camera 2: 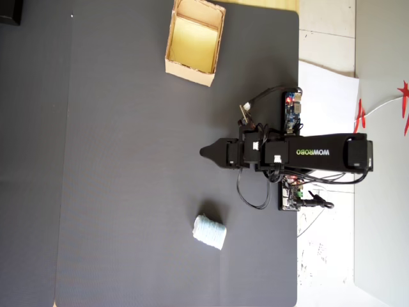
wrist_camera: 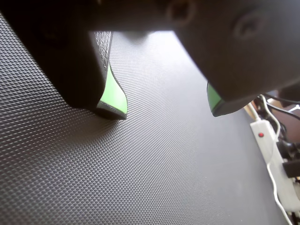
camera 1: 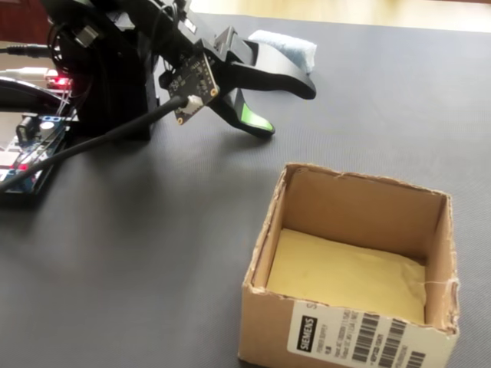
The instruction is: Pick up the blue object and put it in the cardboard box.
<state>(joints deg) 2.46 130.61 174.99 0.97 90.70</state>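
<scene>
A dark textured mat (camera 2: 128, 192) carries the cardboard box (camera 2: 195, 39) and, well apart, the blue object (camera 2: 209, 231).

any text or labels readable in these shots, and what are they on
"WOWROBO", seen upside down in the overhead view: on the arm.
"SIEMENS": on the white sticker on the cardboard box.
The sticker's small print and the digits by its barcodes are too small to read.

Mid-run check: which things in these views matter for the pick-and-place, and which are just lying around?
Belongs to the job:
- blue object, lying on the mat, apart from the arm
- cardboard box, empty
- claw, open, holding nothing

Just lying about:
- circuit boards by the arm's base
- white power strip at the mat's edge
- black mat
</scene>
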